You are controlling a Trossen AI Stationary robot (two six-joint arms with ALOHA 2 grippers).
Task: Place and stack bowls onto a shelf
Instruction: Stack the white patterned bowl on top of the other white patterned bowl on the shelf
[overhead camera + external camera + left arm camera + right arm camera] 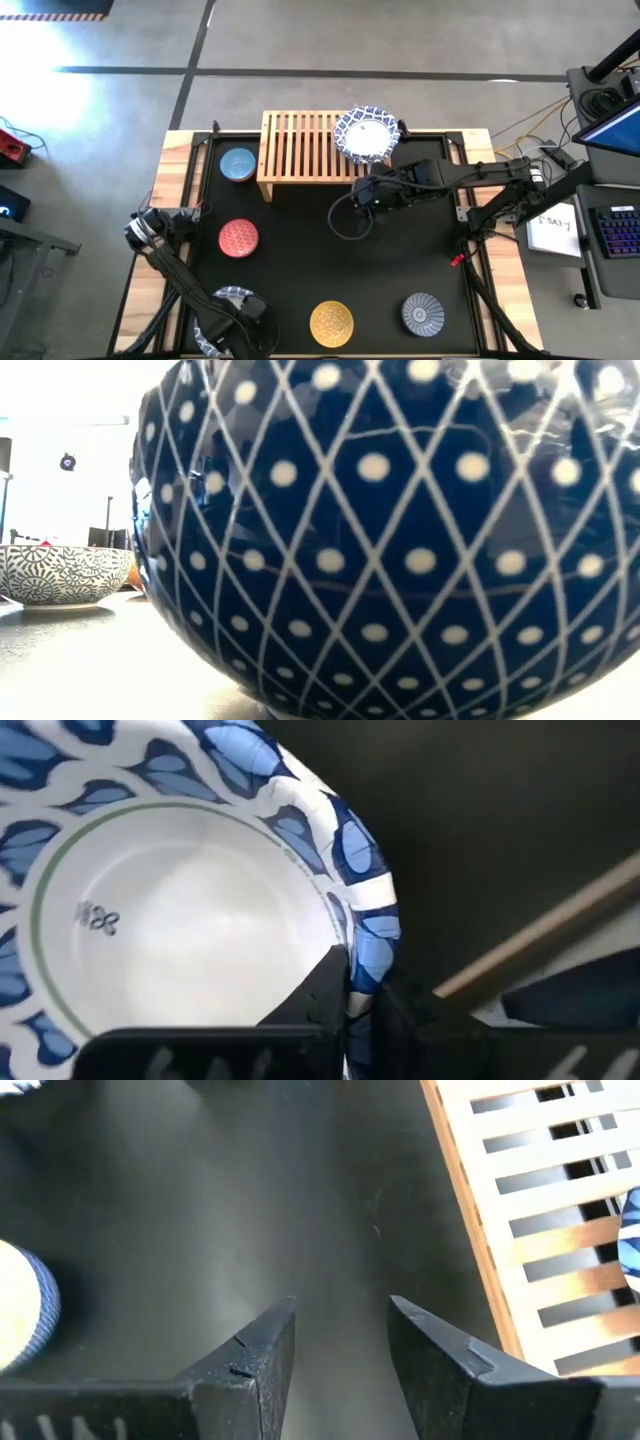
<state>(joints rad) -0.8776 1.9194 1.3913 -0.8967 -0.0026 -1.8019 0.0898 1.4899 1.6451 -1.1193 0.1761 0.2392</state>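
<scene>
My left gripper [365, 1005] is at the table's near left, shut on a white bowl with a blue-patterned rim [232, 297]. My right gripper [358, 192] is open and empty over the black mat, just in front of the shelf's right end; it also shows in its wrist view [340, 1315]. The light-wood slatted shelf [300, 150] stands at the far middle. A second white, blue-rimmed bowl [365, 133] rests by its base on the shelf's right end. On the mat stand the blue [238, 164], red [238, 238], yellow [331, 322] and ribbed grey [422, 313] bowls. My left gripper holds the white bowl by its blue-patterned rim [368, 945]. One finger [325, 990] is inside the bowl and the other [405, 1010] outside its wall, with the rim between them. I cannot tell whether the bowl is lifted off the mat.
In the low view a dark blue bowl wall with white dots [400, 540] fills most of the picture, with another patterned bowl [60, 572] at its left. The black mat lies bare between the shelf and the near row of bowls. Cables and a keyboard lie beyond the table's right edge.
</scene>
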